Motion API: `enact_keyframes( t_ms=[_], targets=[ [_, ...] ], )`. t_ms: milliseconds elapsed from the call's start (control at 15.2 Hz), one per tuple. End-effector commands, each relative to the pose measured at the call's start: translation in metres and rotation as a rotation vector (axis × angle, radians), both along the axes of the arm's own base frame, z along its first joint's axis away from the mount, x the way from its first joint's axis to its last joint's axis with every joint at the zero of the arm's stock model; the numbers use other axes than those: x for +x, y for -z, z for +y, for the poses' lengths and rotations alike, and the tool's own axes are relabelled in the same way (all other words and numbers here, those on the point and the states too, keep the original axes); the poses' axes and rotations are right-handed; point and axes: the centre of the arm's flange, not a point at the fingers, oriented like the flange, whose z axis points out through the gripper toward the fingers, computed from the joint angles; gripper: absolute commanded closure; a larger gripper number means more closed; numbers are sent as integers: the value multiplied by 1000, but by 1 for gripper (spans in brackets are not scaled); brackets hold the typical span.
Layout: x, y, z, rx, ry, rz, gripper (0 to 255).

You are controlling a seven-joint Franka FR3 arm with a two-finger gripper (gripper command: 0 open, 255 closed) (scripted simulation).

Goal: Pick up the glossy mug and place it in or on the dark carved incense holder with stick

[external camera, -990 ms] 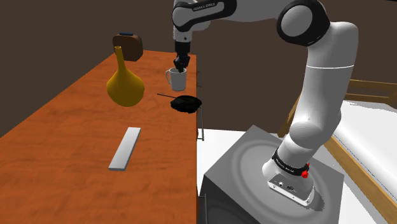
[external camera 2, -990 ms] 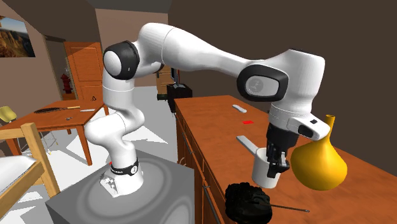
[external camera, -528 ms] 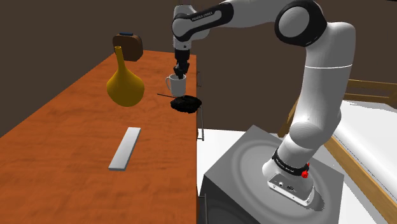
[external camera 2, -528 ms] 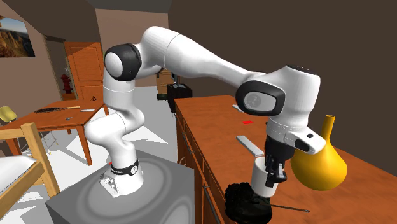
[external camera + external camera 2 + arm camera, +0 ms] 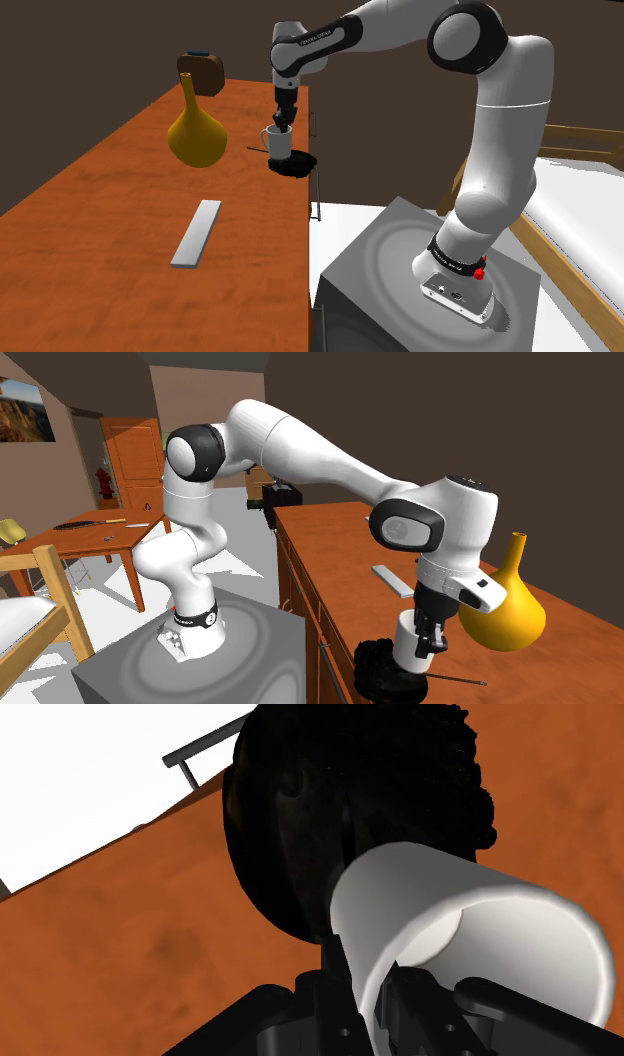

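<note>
The white glossy mug (image 5: 278, 143) hangs upright right over the black carved incense holder (image 5: 293, 164) near the table's edge. My gripper (image 5: 283, 123) comes down from above and is shut on the mug's rim. In the second exterior view the mug (image 5: 408, 639) has its base at the top of the holder (image 5: 383, 671), and I cannot tell whether they touch; the gripper (image 5: 431, 638) clasps the mug's wall. The holder's thin stick (image 5: 455, 679) pokes out sideways. In the wrist view the mug (image 5: 470, 934) lies in front of the dark holder (image 5: 320, 814).
A yellow long-necked vase (image 5: 196, 135) stands close beside the mug. A flat grey bar (image 5: 197, 232) lies mid-table. A brown object (image 5: 203, 72) sits at the far end. The orange table's edge (image 5: 306, 250) runs next to the stand (image 5: 400, 270).
The gripper has carried the mug down and toward the holder; the mug went from beside and above it to directly over it.
</note>
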Motion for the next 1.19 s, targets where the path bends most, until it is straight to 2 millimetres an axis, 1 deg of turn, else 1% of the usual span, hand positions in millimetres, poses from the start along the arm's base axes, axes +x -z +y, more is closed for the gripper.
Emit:
enact_keyframes(
  t_ms=[0, 264, 330, 660, 858, 924, 1122],
  targets=[
    [0, 0, 0, 0, 0, -1, 255],
    [0, 0, 0, 0, 0, -1, 255],
    [0, 0, 0, 0, 0, -1, 0],
    [0, 0, 0, 0, 0, -1, 0],
    [3, -39, -2, 0, 0, -1, 0],
    [3, -49, -2, 0, 0, -1, 0],
    [3, -49, -2, 0, 0, -1, 0]
  ],
)
